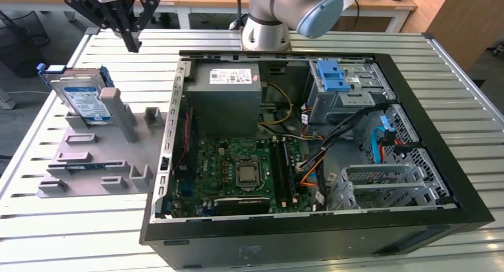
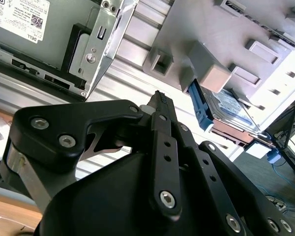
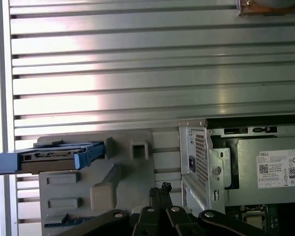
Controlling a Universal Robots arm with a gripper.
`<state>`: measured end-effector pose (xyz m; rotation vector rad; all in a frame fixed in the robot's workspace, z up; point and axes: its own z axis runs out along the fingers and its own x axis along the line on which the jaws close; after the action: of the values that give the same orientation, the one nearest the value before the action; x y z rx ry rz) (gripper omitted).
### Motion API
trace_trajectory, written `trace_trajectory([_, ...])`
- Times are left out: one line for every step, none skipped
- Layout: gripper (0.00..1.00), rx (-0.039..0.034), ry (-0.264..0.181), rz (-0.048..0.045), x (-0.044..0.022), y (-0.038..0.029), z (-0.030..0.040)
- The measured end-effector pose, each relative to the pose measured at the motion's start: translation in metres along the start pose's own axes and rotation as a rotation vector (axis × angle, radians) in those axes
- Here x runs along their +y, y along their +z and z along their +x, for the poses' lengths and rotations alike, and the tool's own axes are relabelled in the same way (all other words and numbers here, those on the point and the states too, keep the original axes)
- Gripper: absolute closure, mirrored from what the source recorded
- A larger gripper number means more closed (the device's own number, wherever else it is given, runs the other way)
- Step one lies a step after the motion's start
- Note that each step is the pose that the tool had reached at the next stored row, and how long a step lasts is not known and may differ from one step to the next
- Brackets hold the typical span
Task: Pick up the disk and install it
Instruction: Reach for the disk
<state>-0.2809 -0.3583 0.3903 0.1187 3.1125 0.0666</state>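
The disk is a silver hard drive with a white-and-blue label in a blue carrier frame. It stands tilted against a post of the grey holder at the exterior view's left. My gripper hangs in the air above the table, behind the disk and a little to its right, apart from it. Its black fingers meet at the tips and hold nothing. In the first wrist view the disk shows edge-on beside the gripper. The second wrist view has the disk beyond the gripper.
An open black computer case lies at the holder's right, with a grey power supply, a motherboard, a light-blue latch on a metal cage and a grey drive cage. The ribbed metal table surrounds them.
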Motion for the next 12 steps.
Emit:
trace_trajectory([0.89,0.0000,0.000,0.0000,0.0000,0.0000,0.0007])
trace_trajectory([0.89,0.0000,0.000,0.0000,0.0000,0.0000,0.0013])
trace_trajectory([0.89,0.0000,0.000,0.0000,0.0000,0.0001,0.0040])
trace_trajectory([0.89,0.0000,0.000,0.0000,0.0001,0.0001,0.0048])
trace_trajectory([0.89,0.0000,0.000,0.0000,0.0002,0.0001,0.0058])
trace_trajectory([0.89,0.0001,0.000,0.0001,0.0004,0.0000,0.0071])
trace_trajectory([0.89,0.0000,0.000,0.0000,0.0007,0.0000,0.0087])
trace_trajectory([0.89,0.0001,0.000,0.0000,0.0010,0.0000,0.0105])
trace_trajectory([0.89,0.0001,0.000,0.0001,0.0014,0.0000,0.0124])
trace_trajectory([0.89,0.0000,0.000,0.0000,0.0016,0.0000,0.0141])
trace_trajectory([0.89,0.0001,0.000,0.0000,0.0019,0.0000,0.0158])
trace_trajectory([0.89,0.0001,0.000,0.0000,0.0021,0.0000,0.0174])
